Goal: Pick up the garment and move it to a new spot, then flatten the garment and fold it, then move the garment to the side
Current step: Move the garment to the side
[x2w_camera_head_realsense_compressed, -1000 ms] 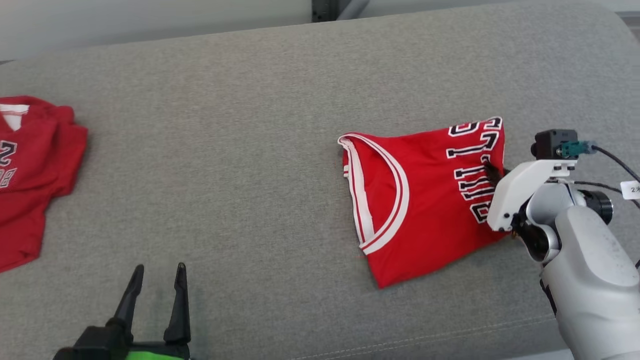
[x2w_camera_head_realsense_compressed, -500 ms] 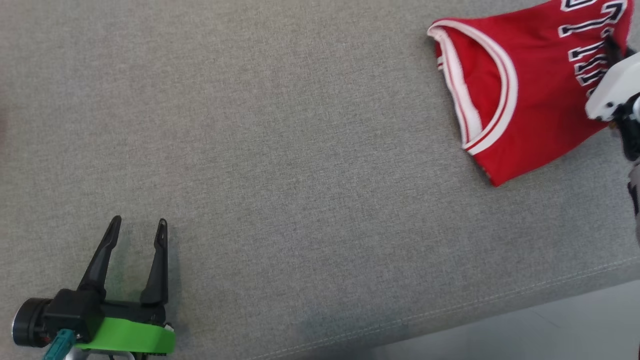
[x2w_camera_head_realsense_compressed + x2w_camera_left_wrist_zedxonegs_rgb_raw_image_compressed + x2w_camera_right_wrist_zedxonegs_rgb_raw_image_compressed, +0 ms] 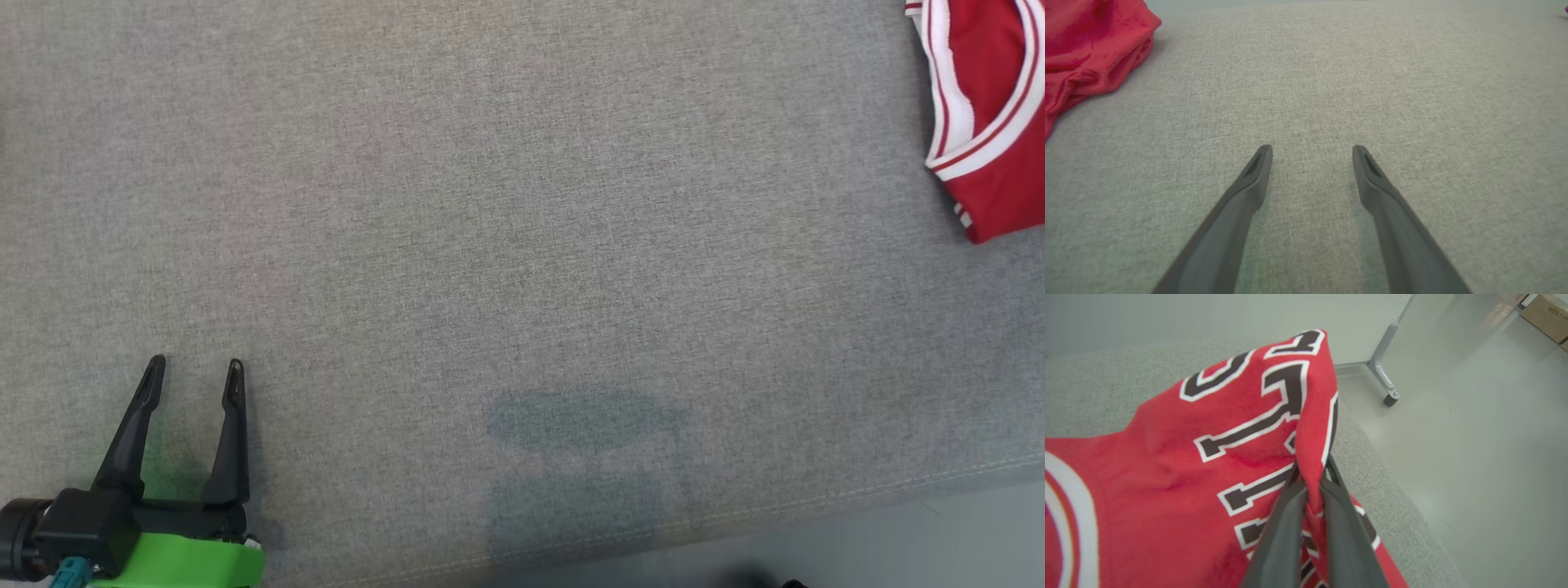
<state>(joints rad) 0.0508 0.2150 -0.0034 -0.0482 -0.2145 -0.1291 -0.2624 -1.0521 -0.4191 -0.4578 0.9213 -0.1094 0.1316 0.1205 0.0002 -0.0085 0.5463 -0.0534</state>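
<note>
1. The right gripper (image 3: 1311, 477) is being seen clenched on the garment (image 3: 1208, 457). A raised ridge of red cloth beside the black-and-white lettering is being pinched between its two dark fingers.
2. The left gripper (image 3: 196, 363) is being shown released, with its jaws apart over the bare grey cushion (image 3: 522, 245) and nothing between them. It is well apart from the garment.
3. The garment is being found at the cushion's right end. Its white-trimmed neckline is being cut off by the upper right corner of the head view.
4. The garment looks folded into a compact shape, so the last step, moving it to the side, is judged to be the one being carried out.
5. For this step, a firm pinch through all the layers is being called for, so that the top layer is not being peeled off alone.
6. A low, slow, straight travel is being advised, so that the fold is not being dragged open against the rough fabric.
7. The cushion's edge and the pale floor (image 3: 1474, 437) lie just beyond the lettered end. A set-down short of that edge is therefore being favoured.
8. Whether the neckline end is being lifted or is trailing on the cushion cannot be told, as little of it is in view.
9. A second red garment (image 3: 1086, 49) is being seen crumpled off to the side in the left wrist view, and it is best left alone.
</note>
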